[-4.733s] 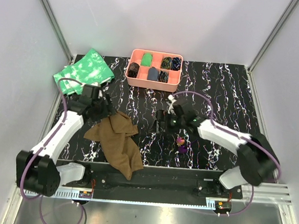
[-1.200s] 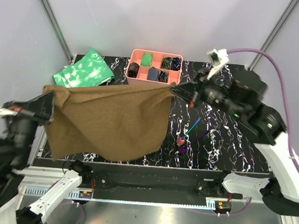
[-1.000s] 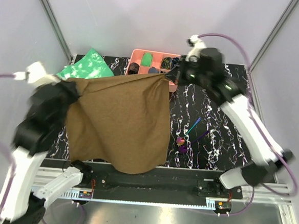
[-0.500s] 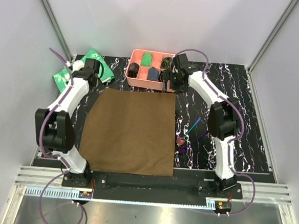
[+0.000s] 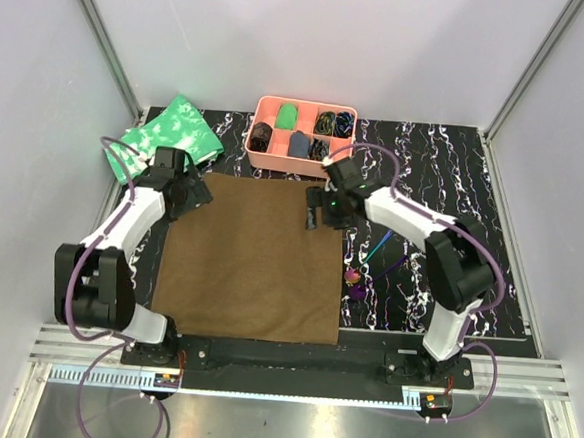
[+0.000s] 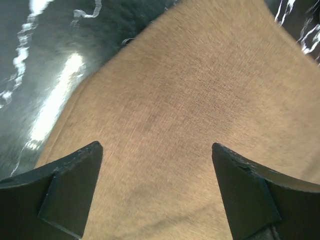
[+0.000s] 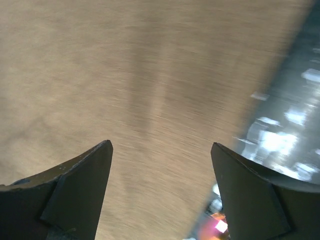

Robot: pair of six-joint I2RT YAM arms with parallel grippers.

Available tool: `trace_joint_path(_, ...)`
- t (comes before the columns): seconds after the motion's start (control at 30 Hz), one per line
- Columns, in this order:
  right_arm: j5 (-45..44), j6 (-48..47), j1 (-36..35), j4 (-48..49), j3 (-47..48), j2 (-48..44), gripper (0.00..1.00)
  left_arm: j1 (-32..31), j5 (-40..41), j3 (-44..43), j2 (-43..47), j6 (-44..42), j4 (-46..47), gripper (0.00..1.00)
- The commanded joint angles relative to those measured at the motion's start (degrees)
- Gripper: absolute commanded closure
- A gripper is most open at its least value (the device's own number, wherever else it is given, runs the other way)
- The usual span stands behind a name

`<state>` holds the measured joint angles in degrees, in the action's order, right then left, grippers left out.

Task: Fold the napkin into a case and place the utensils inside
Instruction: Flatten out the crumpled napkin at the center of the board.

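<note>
The napkin lies spread flat and unfolded on the left half of the black marbled table. It is close to square and a little longer from near to far. Its edges run roughly with the table's edges, though the left edge slants outward toward the near side. Its near edge sits at the near edge of the table, and no layered case has been formed. Just right of the napkin's right edge lie the utensils, a small cluster with slim purple and blue-teal stems pointing diagonally toward the far right and a pink-red rounded end at the near left. They are too small to count. The left end effector is over the napkin's far-left corner with its fingers spread wide and nothing between them. The right end effector is over the far-right part of the cloth, likewise open and empty. Neither touches the cloth. Both wrist views are motion-blurred and show only brown weave between the dark fingertips, plus a strip of glossy table. A pink tray of small compartments stands just beyond the napkin's far edge, and a green mottled cloth lies at the far left.
</note>
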<state>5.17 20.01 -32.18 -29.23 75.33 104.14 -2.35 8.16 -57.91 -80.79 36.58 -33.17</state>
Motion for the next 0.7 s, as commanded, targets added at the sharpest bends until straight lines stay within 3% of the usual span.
trace_joint_path(0.0,4.05,1.88,-2.62,7.79,2.45,3.34,0.13,1.03,-5.86,-8.6,-5.91,-12.71,9.69,0.02)
trace_joint_path(0.17,6.08,0.65,-2.62,8.23,3.94,4.93,0.14,2.35,-8.86,-35.71,-26.75,-23.12,-5.57,0.02)
trace_joint_path(0.23,7.75,0.38,-2.62,8.75,4.3,5.28,0.14,3.76,-12.74,-41.56,-35.11,-26.73,-10.75,0.04)
trace_joint_path(0.4,11.26,0.47,-2.53,10.6,3.69,5.2,0.14,4.37,-15.63,-42.11,-40.49,-30.51,-7.45,0.05)
trace_joint_path(0.57,11.79,-0.5,-2.62,11.83,2.45,5.2,0.14,4.37,-17.04,-37.2,-40.67,-30.16,-2.61,0.12)
trace_joint_path(0.6,11.88,-0.59,-2.53,11.92,2.19,5.46,0.14,4.37,-17.04,-36.49,-40.5,-29.55,-1.3,0.15)
trace_joint_path(0.67,11.88,-0.59,-2.36,12.09,1.84,5.99,0.14,4.37,-17.48,-33.87,-39.1,-28.58,-0.32,0.32)
